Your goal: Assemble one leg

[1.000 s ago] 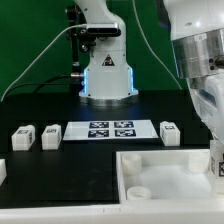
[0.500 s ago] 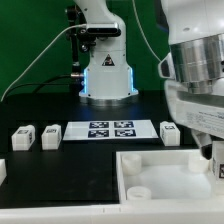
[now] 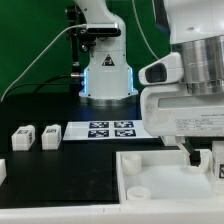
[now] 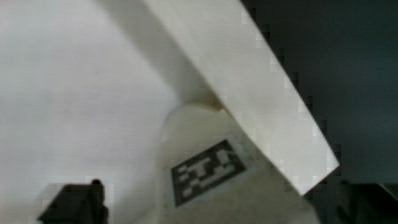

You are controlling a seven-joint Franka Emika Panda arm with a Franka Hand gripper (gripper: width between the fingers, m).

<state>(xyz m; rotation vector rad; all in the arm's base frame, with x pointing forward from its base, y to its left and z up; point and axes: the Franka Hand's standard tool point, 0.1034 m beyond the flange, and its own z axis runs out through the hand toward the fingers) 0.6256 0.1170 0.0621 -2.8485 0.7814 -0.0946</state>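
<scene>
One leg (image 4: 210, 160), a small white block carrying a square black-and-white tag, is sitting just ahead of the claw (image 4: 210, 205), wedged against the white tray's wall (image 4: 222, 75). Two more legs (image 3: 22, 138) (image 3: 51, 135) are lying well away from the claw, beyond the marker board (image 3: 110, 130), with open black table (image 3: 60, 165) around them. The claw's dark fingertips (image 4: 71, 203) are standing apart, gripping nothing.
</scene>
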